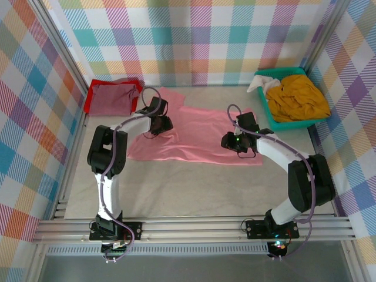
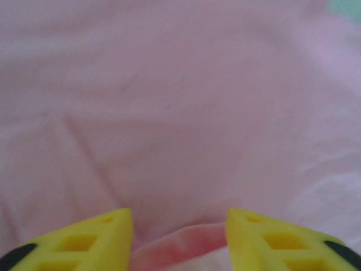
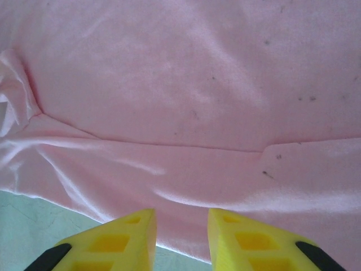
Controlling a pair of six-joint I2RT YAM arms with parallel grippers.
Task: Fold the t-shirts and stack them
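Salmon-pink t-shirt (image 1: 200, 138) spread flat at the centre of the table (image 1: 194, 188), with a gripper poised over each end.

In the overhead view the shirt's long axis is laid from 9 to 3 o'clock. The left gripper (image 2: 179, 220) is set over the 9 o'clock end, jaws parted, with a raised ridge of pink cloth between them but not pinched. The right gripper (image 3: 181, 214) is set by the near hem at about 4 o'clock, jaws parted and nothing held. Each end is judged nearer its own arm for the fold.
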